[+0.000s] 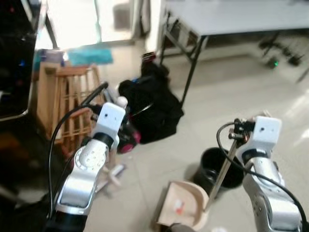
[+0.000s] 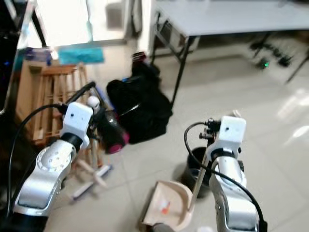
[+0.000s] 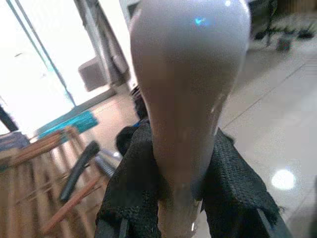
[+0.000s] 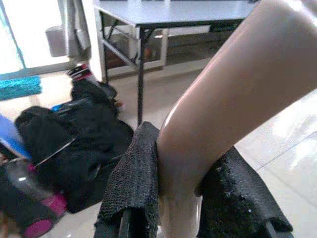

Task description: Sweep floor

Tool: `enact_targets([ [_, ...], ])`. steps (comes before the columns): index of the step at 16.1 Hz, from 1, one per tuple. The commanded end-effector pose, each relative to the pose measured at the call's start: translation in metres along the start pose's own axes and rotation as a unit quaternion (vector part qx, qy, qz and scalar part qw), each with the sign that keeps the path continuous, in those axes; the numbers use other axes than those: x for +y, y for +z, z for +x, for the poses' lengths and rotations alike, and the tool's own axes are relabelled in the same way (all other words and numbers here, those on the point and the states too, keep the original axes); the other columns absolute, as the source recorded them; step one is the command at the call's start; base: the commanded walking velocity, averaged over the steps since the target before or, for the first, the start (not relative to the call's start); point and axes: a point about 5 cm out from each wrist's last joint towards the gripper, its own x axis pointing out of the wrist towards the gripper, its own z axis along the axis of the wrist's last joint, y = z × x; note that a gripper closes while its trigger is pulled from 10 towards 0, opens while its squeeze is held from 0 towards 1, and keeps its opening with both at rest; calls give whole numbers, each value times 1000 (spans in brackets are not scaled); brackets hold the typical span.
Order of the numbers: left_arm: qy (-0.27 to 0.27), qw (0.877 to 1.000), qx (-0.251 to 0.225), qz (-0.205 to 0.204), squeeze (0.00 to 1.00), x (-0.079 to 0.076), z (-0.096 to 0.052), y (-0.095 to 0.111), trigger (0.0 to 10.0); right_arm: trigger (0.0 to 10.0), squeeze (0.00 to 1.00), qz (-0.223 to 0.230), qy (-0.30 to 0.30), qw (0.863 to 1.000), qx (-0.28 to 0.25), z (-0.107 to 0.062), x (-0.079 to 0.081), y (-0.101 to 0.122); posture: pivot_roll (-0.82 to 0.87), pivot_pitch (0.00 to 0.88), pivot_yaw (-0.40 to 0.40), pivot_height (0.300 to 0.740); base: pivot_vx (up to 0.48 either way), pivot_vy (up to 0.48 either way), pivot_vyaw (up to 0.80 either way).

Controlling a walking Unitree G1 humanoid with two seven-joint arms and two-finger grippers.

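My left gripper (image 3: 185, 198) is shut on the top of a pale beige broom handle (image 3: 190, 84), whose rounded end (image 1: 121, 101) sticks up beside the left wrist. The broom's pale head (image 2: 91, 181) rests on the tiled floor below. My right gripper (image 4: 181, 198) is shut on the bent beige handle (image 4: 233, 94) of a long-handled dustpan. Its thin stem (image 1: 223, 171) slants down to the beige pan (image 1: 186, 205) on the floor, which holds a small orange scrap (image 1: 179, 209). Black padded fingers (image 4: 133, 178) press against both sides of the handle.
A round black bin (image 1: 236, 176) stands just behind the dustpan. A black bag (image 1: 152, 108) and a pink-and-black object (image 1: 129, 140) lie ahead on the left, beside a wooden rack (image 1: 67, 104). A grey table (image 1: 231, 17) with black legs (image 1: 190, 72) stands at the back.
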Motion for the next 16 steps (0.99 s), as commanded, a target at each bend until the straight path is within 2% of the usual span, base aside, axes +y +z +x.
enact_targets([
  [1,0,1000,-21,12,0,2,1,10,10000,10000,0,5,6,1000,-7,1,0,5,18,32,-40,740,0,0,-800],
  [7,-32,999,-22,21,0,-4,3,11,10000,10000,0,9,21,1000,16,0,4,-1,19,28,-31,740,0,0,-800],
  [9,-53,998,-14,-12,0,-9,3,10,10000,10000,0,13,25,999,26,-1,6,-4,16,26,-25,740,0,0,-800],
  [12,-75,997,6,-20,0,-14,4,5,10000,10000,0,15,19,999,31,-3,4,-6,8,26,-21,740,0,0,-800],
  [16,-75,997,-7,1,0,-17,3,5,10000,10000,0,-4,-2,1000,28,-6,-4,-6,3,30,-28,740,0,0,-800],
])
